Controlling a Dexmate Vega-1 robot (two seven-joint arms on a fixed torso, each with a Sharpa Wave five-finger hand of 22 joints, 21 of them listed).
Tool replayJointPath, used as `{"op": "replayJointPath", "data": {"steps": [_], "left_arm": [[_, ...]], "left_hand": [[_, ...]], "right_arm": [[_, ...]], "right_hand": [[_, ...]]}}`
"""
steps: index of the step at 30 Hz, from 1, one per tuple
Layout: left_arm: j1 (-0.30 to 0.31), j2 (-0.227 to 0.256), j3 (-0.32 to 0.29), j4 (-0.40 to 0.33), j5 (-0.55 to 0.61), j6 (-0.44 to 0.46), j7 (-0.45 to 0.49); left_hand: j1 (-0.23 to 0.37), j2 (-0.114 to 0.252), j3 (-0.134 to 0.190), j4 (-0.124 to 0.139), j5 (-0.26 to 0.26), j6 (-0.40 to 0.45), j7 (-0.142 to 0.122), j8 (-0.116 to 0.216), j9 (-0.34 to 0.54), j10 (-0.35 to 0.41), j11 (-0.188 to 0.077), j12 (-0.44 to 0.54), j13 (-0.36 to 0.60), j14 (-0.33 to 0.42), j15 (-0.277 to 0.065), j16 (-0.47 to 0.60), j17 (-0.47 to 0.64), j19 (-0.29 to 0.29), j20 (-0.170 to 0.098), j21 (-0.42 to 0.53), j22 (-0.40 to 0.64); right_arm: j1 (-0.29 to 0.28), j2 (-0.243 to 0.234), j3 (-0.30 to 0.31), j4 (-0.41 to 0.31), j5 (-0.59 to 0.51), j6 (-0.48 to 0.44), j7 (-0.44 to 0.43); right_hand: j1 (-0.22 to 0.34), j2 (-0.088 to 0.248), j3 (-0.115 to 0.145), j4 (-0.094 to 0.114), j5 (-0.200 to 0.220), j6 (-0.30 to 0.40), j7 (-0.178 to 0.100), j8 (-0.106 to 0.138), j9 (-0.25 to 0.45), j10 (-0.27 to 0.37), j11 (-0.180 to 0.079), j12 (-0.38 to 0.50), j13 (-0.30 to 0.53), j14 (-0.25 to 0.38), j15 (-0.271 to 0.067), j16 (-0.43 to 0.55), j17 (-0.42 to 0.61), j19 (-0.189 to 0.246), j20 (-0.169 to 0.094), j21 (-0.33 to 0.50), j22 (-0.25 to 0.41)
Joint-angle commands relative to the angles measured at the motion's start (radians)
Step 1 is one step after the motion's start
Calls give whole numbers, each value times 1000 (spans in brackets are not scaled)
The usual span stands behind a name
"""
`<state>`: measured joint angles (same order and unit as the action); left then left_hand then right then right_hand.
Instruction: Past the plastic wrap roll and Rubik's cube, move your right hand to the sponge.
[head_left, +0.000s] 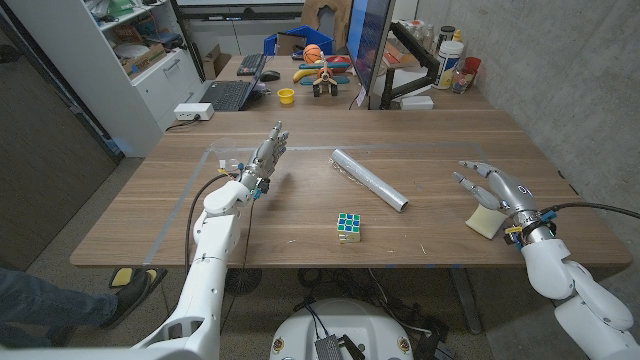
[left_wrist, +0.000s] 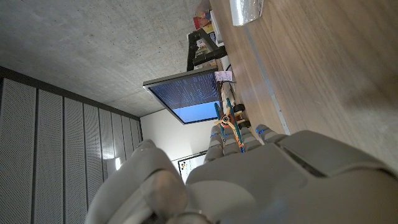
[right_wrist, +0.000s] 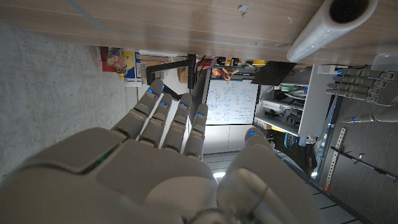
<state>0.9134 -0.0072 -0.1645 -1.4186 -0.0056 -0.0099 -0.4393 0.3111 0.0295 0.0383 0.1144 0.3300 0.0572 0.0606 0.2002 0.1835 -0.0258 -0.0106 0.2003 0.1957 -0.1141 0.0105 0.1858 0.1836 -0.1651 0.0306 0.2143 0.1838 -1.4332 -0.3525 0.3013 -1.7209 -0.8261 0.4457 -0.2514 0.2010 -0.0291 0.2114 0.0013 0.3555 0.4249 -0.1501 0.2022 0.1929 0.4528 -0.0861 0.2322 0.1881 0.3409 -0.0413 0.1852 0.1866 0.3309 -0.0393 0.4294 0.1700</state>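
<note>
No readable writing shows. In the head view, the right hand (head_left: 497, 190) hovers over the sponge (head_left: 484, 222) at the tabletop's (head_left: 300, 240) right side, fingers (head_left: 470, 182) partly open, holding nothing; the plastic wrap roll (head_left: 369, 179) and Rubik's cube (head_left: 348, 226) lie toward the middle. The left hand (head_left: 264, 157) stands open, fingers straight. In the right wrist view, the roll (right_wrist: 329, 30) shows beyond the fingers (right_wrist: 163, 121).

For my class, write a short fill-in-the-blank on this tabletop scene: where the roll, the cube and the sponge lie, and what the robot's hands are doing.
1. The Rubik's cube lies nearer the robot than the plastic wrap ____.
2. The right hand is over the yellowish ____ near the table's right edge.
3. The left hand holds ____, its fingers apart.
4. Between cube and sponge, the nearer to the left hand is the ____.

Missing words: roll; sponge; nothing; cube
</note>
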Motion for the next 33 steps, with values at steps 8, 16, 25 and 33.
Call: {"op": "replayJointPath", "data": {"steps": [8,16,25,33], "left_arm": [[5,1,4,-26,7,11,7],[-6,0,9,-16,9,7,6],[-15,0,13,-7,12,6,6],[-20,0,13,3,12,4,7]], "left_hand": [[0,9,-4,2,4,11,0,1,5,-7,-5,7,0,-4,3,3,3,-12,6,-5,3],[1,10,-6,2,4,11,0,1,5,-7,-5,7,0,-6,3,3,3,-14,5,-5,3],[1,11,-8,2,4,13,0,1,5,-8,-2,7,0,-6,5,3,3,-14,5,-5,3],[1,12,-10,2,3,13,-1,1,5,-7,-2,7,0,-6,4,3,3,-14,5,-5,3]], "right_arm": [[-22,-21,-5,-8,-35,-27,-28],[-30,-28,-7,-14,-51,-40,-36],[-42,-38,-8,-22,-63,-57,-33],[-47,-49,-12,-25,-78,-72,-29]], "right_hand": [[1,-2,0,-6,12,7,-6,1,3,-10,-14,-7,4,-24,-83,-4,1,-21,-30,-17,3],[-1,1,-1,-5,18,25,-20,7,4,-9,-26,-7,4,-29,-78,-2,1,-32,-22,-31,3],[-2,3,-1,-5,22,27,-25,7,3,-13,-29,-9,4,-33,-73,-2,1,-36,-14,-38,4],[-1,3,-1,-6,25,27,-28,6,3,-15,-26,-9,4,-35,-69,-1,1,-38,-9,-44,4]]}}
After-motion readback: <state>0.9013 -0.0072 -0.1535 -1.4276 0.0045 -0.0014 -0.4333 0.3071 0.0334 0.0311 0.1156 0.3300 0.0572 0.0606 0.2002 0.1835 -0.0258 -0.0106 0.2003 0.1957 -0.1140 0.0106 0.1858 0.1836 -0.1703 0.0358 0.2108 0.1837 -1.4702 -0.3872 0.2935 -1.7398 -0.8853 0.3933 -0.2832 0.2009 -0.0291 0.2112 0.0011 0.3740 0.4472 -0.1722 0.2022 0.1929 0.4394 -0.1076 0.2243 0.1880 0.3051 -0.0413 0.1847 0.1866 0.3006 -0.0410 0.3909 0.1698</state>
